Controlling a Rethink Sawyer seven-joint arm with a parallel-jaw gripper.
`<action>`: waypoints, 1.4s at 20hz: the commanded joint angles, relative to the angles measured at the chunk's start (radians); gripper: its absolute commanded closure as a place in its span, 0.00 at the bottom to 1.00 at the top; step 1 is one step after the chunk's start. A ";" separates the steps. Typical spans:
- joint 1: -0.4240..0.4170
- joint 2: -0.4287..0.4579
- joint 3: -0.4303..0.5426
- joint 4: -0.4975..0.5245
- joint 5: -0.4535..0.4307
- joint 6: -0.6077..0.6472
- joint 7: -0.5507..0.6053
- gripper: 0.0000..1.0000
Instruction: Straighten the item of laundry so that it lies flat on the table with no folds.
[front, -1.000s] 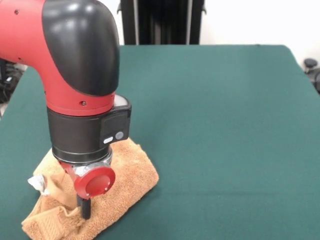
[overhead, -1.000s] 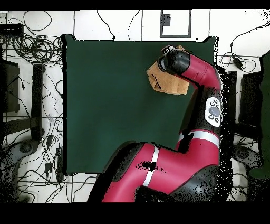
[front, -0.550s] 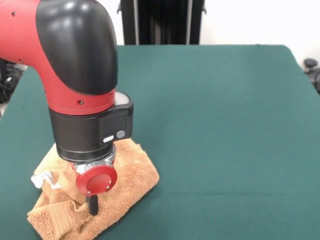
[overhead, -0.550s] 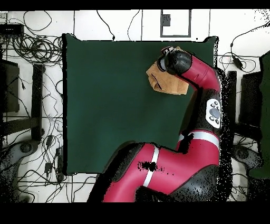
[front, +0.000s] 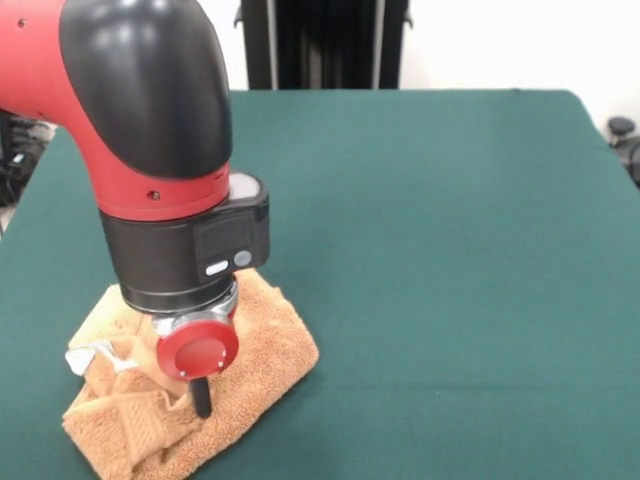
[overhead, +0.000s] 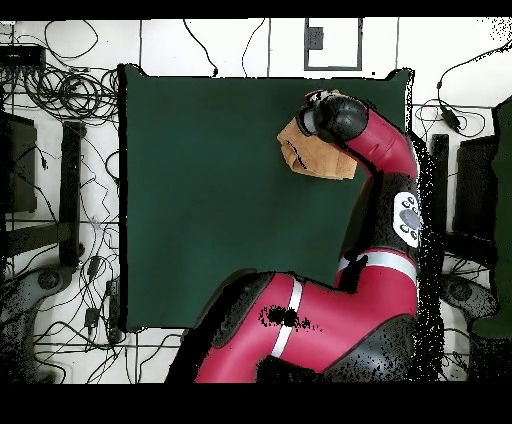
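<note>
The orange-tan towel (front: 190, 390) lay bunched and folded near the green table's (front: 450, 250) front left corner, white tag (front: 90, 355) showing. The gripper (front: 202, 400) pressed down into its folds; it was shut.

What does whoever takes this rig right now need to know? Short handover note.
Gripper: down on the towel, tip in the folds; shut.
Towel: bunched and folded near one corner of the table, white tag sticking out at its edge. The overhead view shows it as a small folded patch partly under the arm.
Done: nothing visibly flattened.
Left: spread the towel until it lies flat with no folds.
</note>
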 joint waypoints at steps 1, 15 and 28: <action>0.058 -0.003 0.082 0.310 0.147 0.229 0.419 1.00; 0.084 -0.065 0.145 0.473 0.365 0.163 0.491 1.00; 0.099 -0.087 0.141 0.509 0.405 0.152 0.512 1.00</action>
